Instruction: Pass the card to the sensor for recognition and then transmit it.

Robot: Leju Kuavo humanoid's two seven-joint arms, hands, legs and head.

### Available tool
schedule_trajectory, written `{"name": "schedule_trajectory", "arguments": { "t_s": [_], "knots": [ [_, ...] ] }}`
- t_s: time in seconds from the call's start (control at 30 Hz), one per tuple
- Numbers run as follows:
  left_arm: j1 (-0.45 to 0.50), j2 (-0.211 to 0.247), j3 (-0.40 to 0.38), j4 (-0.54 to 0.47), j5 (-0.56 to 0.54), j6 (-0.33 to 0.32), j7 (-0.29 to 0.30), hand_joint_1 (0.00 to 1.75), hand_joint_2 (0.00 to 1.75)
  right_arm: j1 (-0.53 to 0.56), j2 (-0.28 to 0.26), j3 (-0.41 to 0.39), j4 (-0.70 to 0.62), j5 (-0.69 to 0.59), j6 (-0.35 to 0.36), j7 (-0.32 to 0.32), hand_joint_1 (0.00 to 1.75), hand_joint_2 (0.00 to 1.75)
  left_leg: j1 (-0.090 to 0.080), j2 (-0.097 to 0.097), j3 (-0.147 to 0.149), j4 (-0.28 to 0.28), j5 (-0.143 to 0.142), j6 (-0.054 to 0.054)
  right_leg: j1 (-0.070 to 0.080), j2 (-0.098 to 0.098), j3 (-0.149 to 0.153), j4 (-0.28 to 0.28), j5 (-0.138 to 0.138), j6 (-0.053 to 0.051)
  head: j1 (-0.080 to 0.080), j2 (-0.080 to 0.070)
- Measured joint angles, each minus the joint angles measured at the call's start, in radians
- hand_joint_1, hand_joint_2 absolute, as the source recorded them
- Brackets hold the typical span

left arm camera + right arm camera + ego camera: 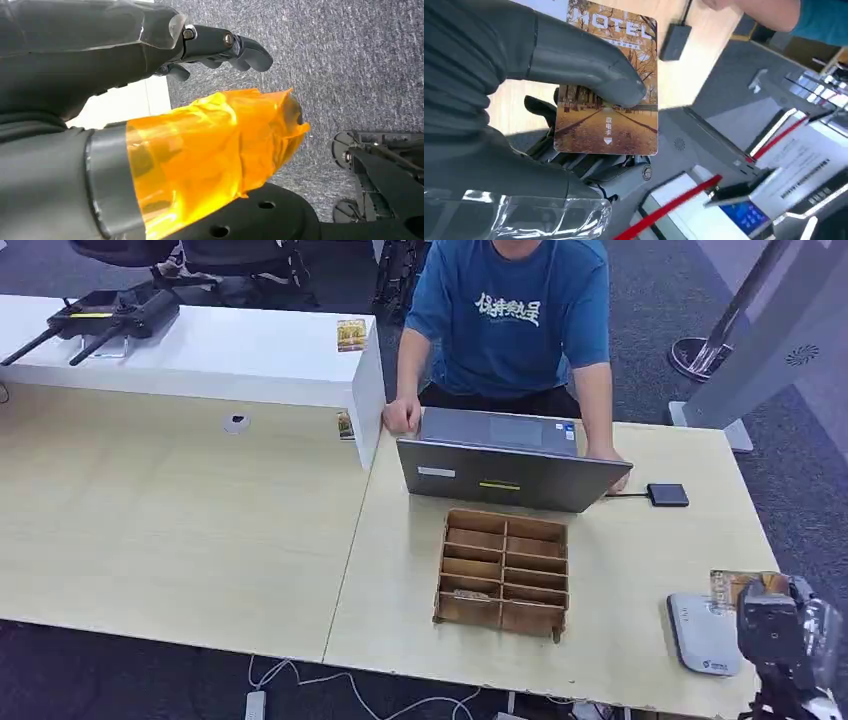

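Right wrist view is showing the right hand [574, 125] pinching the card [608, 80] between its thick grey thumb, pressing on the printed face, and the darker fingers [549, 145] behind it. The card is carrying an autumn avenue picture and the word HOTEL. From the head view, the right hand [785, 625] is hovering at the table's near right corner, holding the card [732, 585] just above and beside the white sensor [703, 635], which is lying flat on the table [200, 530].

Left wrist view is showing the left hand [150, 100] hanging over grey carpet, its dark fingers [235, 47] curling loosely around nothing, and its thumb wrapped in orange film.

Farther in, a wooden divided tray [503, 572] is sitting mid-table. Behind it, an open laptop [510, 465] is facing away from the robot, with a small black box [667, 494] cabled beside it on the right. A person in a blue T-shirt [512, 315] is sitting beyond the laptop, resting both hands at its sides. Farthest left, a white counter [220, 355] is bearing a black device [105, 318] and another card [351, 335].
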Motion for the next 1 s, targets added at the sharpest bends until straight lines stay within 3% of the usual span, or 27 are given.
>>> {"name": "schedule_trajectory", "arguments": {
  "t_s": [0.07,0.3,0.5,0.8,1.0],
  "knots": [
    [0.000,0.000,0.000,0.000,-0.001,0.000,0.000,0.00,0.00,0.006,-0.001,0.000,-0.020,0.048,-0.044,0.000,1.75,1.75,0.000,0.000,0.000,0.000,0.000,0.000,0.000,0.000,0.000,0.000,0.000,0.000,0.000,0.000],
    [0.000,0.000,0.000,0.000,-0.004,0.000,0.000,0.00,0.00,0.020,-0.002,0.000,-0.057,0.105,-0.084,0.002,1.75,1.75,0.000,0.000,0.000,0.000,0.000,0.000,0.000,0.000,0.000,0.000,0.000,0.000,0.000,0.000],
    [0.000,0.000,0.000,0.000,-0.022,-0.004,0.008,0.00,0.00,0.061,0.006,-0.021,-0.125,0.480,-0.270,0.039,1.75,1.75,0.000,0.000,0.000,0.000,0.000,0.000,0.000,0.000,0.000,0.000,0.000,0.000,0.000,0.000],
    [0.000,-0.001,0.000,0.000,-0.039,-0.012,0.020,0.00,0.00,0.084,0.080,-0.104,-0.196,0.830,-0.278,0.061,1.75,1.75,0.000,0.000,0.000,0.000,0.000,0.000,0.000,0.000,0.000,0.000,0.000,0.000,0.000,0.000],
    [0.000,-0.001,0.000,0.000,-0.043,-0.017,0.027,0.00,0.00,0.086,0.128,-0.170,-0.219,0.888,-0.278,0.048,1.75,1.75,0.000,0.000,0.000,0.000,0.000,0.000,0.000,0.000,0.000,0.000,0.000,0.000,0.000,0.000]
  ]
}}
